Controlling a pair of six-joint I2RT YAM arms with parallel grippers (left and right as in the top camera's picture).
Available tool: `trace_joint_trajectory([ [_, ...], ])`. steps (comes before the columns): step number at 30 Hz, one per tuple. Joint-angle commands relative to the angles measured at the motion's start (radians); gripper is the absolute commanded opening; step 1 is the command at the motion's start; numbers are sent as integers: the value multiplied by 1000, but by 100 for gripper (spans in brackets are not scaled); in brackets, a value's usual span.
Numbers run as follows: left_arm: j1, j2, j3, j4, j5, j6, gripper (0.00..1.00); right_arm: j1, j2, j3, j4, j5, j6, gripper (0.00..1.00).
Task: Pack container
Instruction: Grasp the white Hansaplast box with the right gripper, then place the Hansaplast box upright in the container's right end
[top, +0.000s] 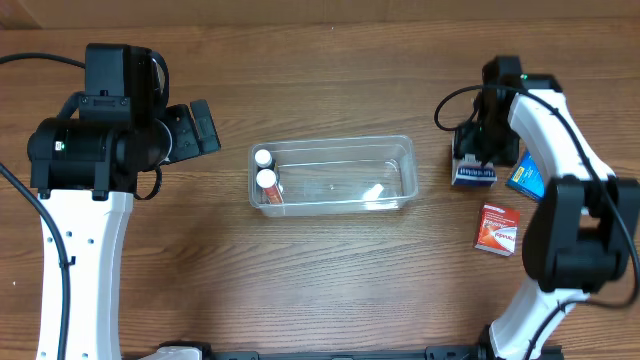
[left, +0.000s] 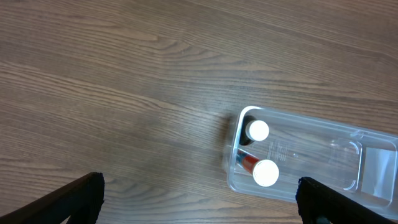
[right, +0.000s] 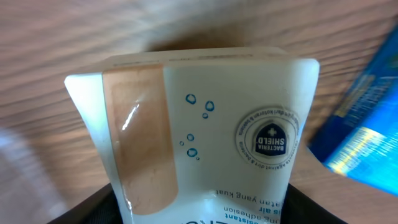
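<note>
On the left of the table (top: 330, 290), our left gripper (top: 205, 128) hangs at the container's 9 o'clock, well apart from it. In the left wrist view this gripper (left: 200, 202) has its fingertips (left: 81, 196) spread wide, with nothing between them. The container (top: 332, 140) lies in the middle of the table, its long sides running from 9 to 3 o'clock. At its 9 o'clock end we see a bottle (top: 263, 157) with a white cap, and a second bottle (top: 267, 180) just beside it at 6 o'clock; the rest of the container (left: 348, 138) looks bare. Further right, at the container's 3 o'clock and apart from it, our right gripper (top: 478, 150) sits over a white box (top: 473, 177). The right wrist view is filled by that white box (right: 205, 137), printed with a plaster and a round shield badge, and the dark fingers (right: 93, 208) press against both its sides, pinching it. A blue box (top: 525, 175) lies just beside the white one at 3 o'clock. A red box (top: 498, 228) lies at its 5 o'clock, near but apart.
</note>
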Motion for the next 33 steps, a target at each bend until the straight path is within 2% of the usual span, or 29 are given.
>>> trace_joint_trajectory([
  [1,5,6,5,1,-6,20,100,93,-235,107,-51,-3,29,66],
  [4,5,6,5,0,-6,20,100,217,-362,108,-94,-10,117,67],
  [7,5,6,5,0,-6,19,100,340,-387,104,-132,-10,238,68],
  [11,5,6,5,-11,-6,19,100,452,-376,-6,-45,-10,291,69],
  [15,5,6,5,-19,-6,19,100,467,-329,-94,52,-10,290,72],
  [19,5,6,5,-20,-6,20,100,467,-251,-98,117,-10,269,72],
  [26,5,6,5,-21,-7,20,100,467,-108,-98,132,-10,269,72],
  [33,5,6,5,-22,-7,20,100,466,-104,-98,126,-9,269,70],
])
